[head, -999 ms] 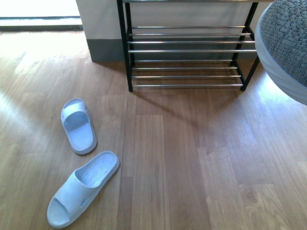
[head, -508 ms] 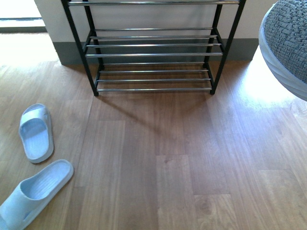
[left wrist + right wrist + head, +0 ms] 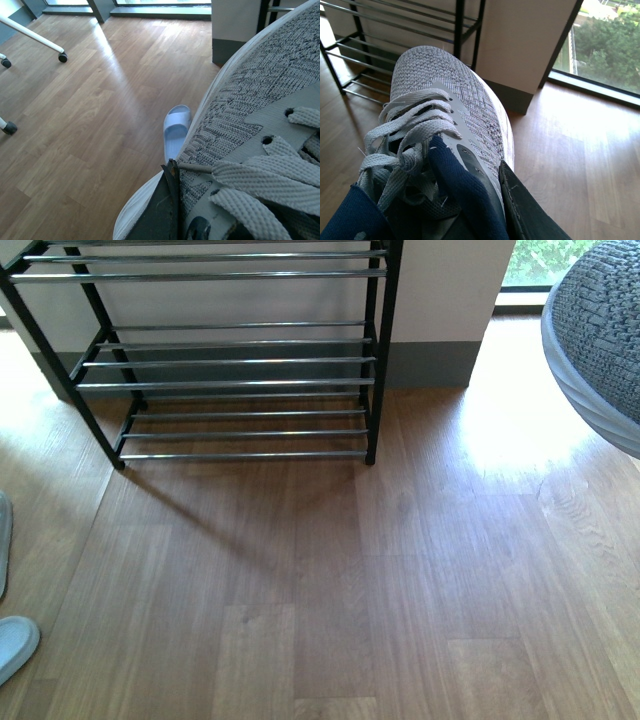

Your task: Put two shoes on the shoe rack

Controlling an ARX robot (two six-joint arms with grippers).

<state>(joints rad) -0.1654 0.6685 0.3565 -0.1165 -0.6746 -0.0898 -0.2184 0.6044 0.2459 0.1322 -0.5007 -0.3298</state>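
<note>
Each gripper holds one grey sneaker. In the left wrist view a grey sneaker (image 3: 260, 95) fills the right side, and my left gripper (image 3: 182, 210) is shut on its side wall, with one black finger (image 3: 162, 215) outside. My right gripper (image 3: 490, 200) is shut on the other grey sneaker (image 3: 435, 90) by its collar, toe pointing toward the shoe rack (image 3: 410, 25). In the front view the shoe rack (image 3: 230, 360) stands at the upper left, its bars bare. A grey sneaker toe (image 3: 600, 330) hangs at the right edge. A pale blue slide (image 3: 175, 127) lies on the floor below the left sneaker.
Wooden floor spreads in front of the rack. A pale blue slide's tip (image 3: 12, 645) pokes in at the front view's lower left. A white wall column (image 3: 525, 45) stands right of the rack, with a window (image 3: 605, 40) beyond. White furniture legs on casters (image 3: 62, 57) stand far left.
The front view has swung right: the rack has shifted from the centre to the upper left, and the two slides have slid almost off the left edge. The sneaker toe stays at the right edge.
</note>
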